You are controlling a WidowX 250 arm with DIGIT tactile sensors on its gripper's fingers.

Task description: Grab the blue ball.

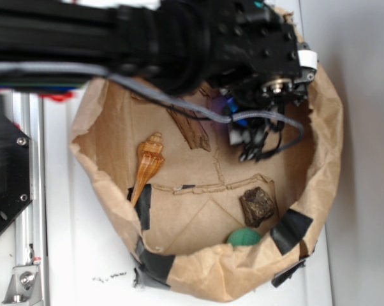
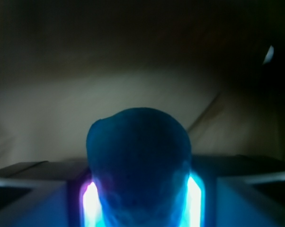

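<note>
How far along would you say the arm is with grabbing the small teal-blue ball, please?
Done: the gripper has reached the small teal-blue matte ball, which sits between the two fingers in the wrist view, pressed against the glowing pads. In hand: the grasp appears closed on it. Left: lifting it out of the crumpled brown paper bag; in the exterior view the arm is low inside it.

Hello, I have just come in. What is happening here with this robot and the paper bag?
The robot arm reaches into a brown paper bag. In the wrist view, the blue ball sits between the fingers of the gripper, which appear closed against it. Lying in the bag are a shell, a piece of wood, a dark rock and a green ball.
</note>
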